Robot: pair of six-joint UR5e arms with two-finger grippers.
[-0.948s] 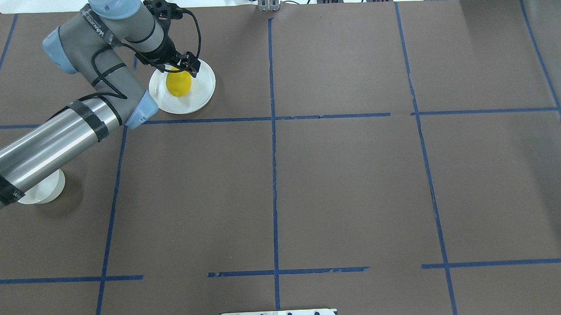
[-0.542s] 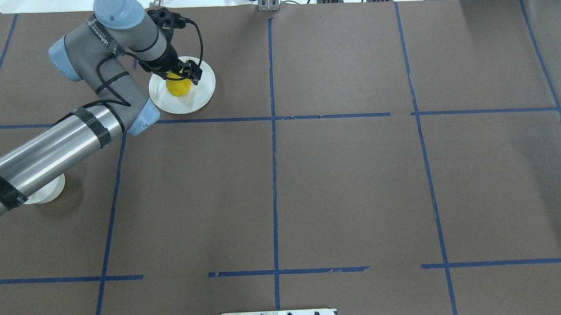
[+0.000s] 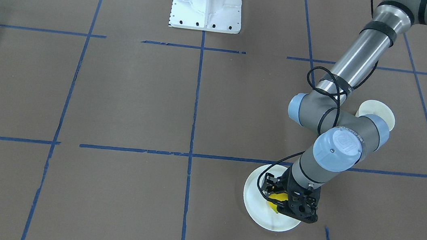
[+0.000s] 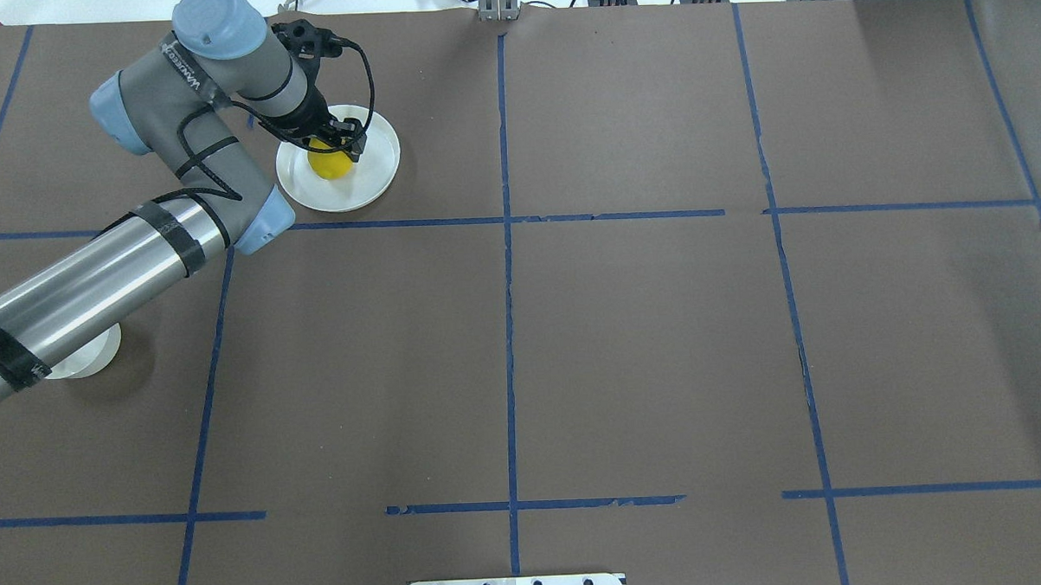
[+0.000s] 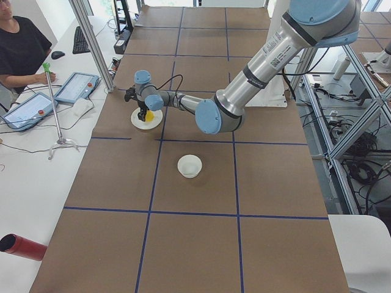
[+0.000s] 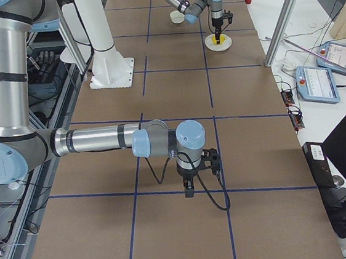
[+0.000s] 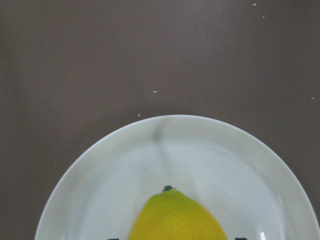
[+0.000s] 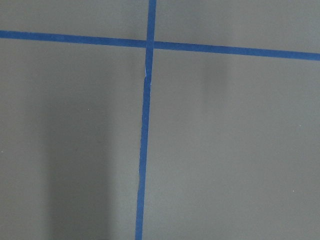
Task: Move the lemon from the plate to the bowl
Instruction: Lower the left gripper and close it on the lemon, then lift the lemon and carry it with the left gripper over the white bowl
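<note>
Bowl (image 4: 94, 355): set on the table (image 4: 643, 340) at the robot's left, partly hidden under the left arm in the overhead view, well apart from the plate.
Left hand (image 4: 336, 146): held low over the plate, opened just wide enough to straddle the lemon. A thin gap is seen at each side in the wrist view, so no grip is shown.
Lemon (image 4: 330, 165): laid on the plate, near its middle.
Plate (image 4: 369, 181): set flat on the table, toward the far edge.
Right hand (image 6: 189, 193): held high over a crossing of blue tape lines (image 8: 145, 125), well apart from the plate. Whether it is wide or narrow cannot be told.
</note>
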